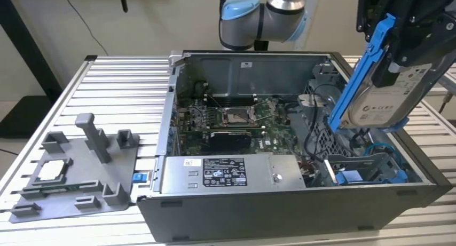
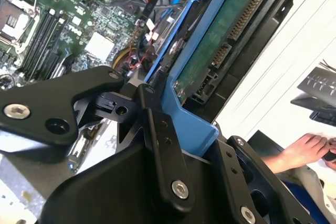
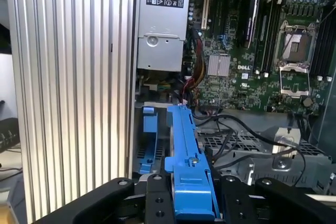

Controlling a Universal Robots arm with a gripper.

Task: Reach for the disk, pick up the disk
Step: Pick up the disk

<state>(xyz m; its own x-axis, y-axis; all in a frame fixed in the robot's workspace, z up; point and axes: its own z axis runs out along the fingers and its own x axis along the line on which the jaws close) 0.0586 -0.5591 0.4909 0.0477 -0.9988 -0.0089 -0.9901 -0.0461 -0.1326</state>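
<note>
Exterior view: high, angled down, whole computer case (image 1: 299, 203); both wrist views close (shared motherboard (image 3: 252, 51)).

**A ribbed metal bench against a plain pale wall**

A worktable (image 1: 107, 86) of silver ribbed aluminium slats fills the scene, spreading well away from the pincer toward the exterior view's left. Behind it stands a plain cream wall (image 1: 164, 16), evenly lit, with a thin dark cable (image 1: 84, 22) hanging down it. A black upright post (image 1: 25, 38) rises at the far edge, and dark floor (image 1: 21, 115) shows beneath it. In the first wrist view the slats (image 3: 68, 77) catch bright, soft light just beside the pincer.
</note>
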